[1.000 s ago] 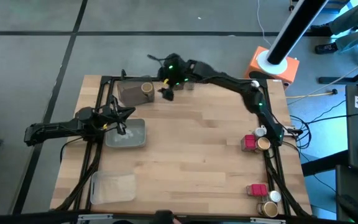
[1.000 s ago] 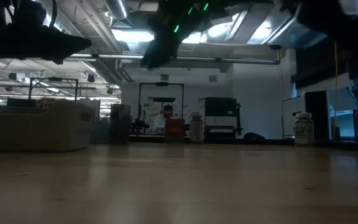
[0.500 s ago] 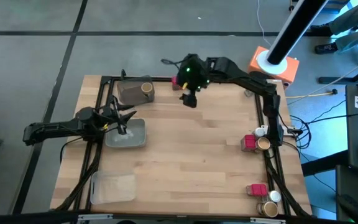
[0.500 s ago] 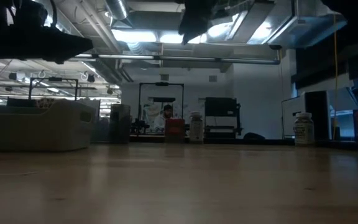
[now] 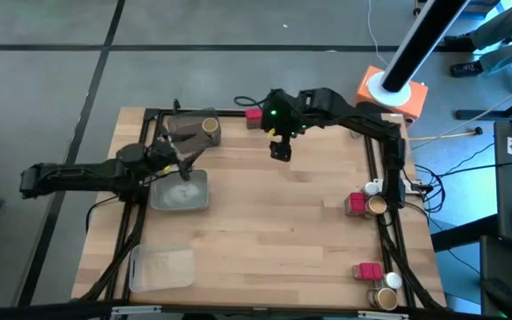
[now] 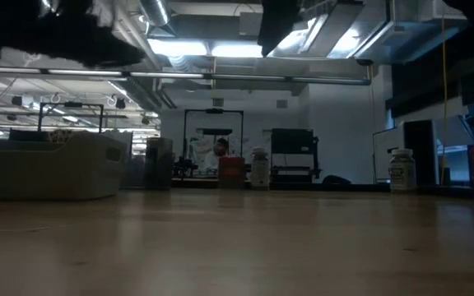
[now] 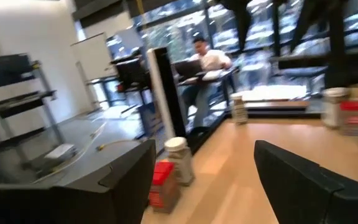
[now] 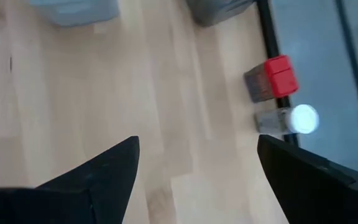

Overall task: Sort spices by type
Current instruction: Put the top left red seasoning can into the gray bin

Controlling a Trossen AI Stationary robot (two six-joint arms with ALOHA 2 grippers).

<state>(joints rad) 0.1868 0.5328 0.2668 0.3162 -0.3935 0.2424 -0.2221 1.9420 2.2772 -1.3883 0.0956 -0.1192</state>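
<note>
My left gripper (image 5: 180, 153) hangs open above the gap between two grey trays, holding nothing; its own view looks level across the table at a red packet (image 7: 162, 183) and a white-capped jar (image 7: 178, 160). A brown-topped jar (image 5: 210, 126) stands in the farther grey tray. My right gripper (image 5: 280, 153) hangs open and high over the far middle of the table, with nothing between its fingers (image 8: 197, 142). Beyond it, at the far edge, stand the red packet (image 8: 272, 78) and the white-capped jar (image 8: 291, 119).
Along the right edge stand two groups of spices: a red packet (image 5: 356, 204) with a brown-topped jar (image 5: 377, 205) and a white cap (image 5: 372, 188), and a second packet (image 5: 368, 270) with jars near the front corner. A clear tray (image 5: 161, 267) lies at the near left.
My left gripper has opened, risen from over the nearer grey tray and swung toward the far edge, tipping up to level. My right gripper, still open, has travelled from beside the farther grey tray toward the right and a little toward the near edge.
</note>
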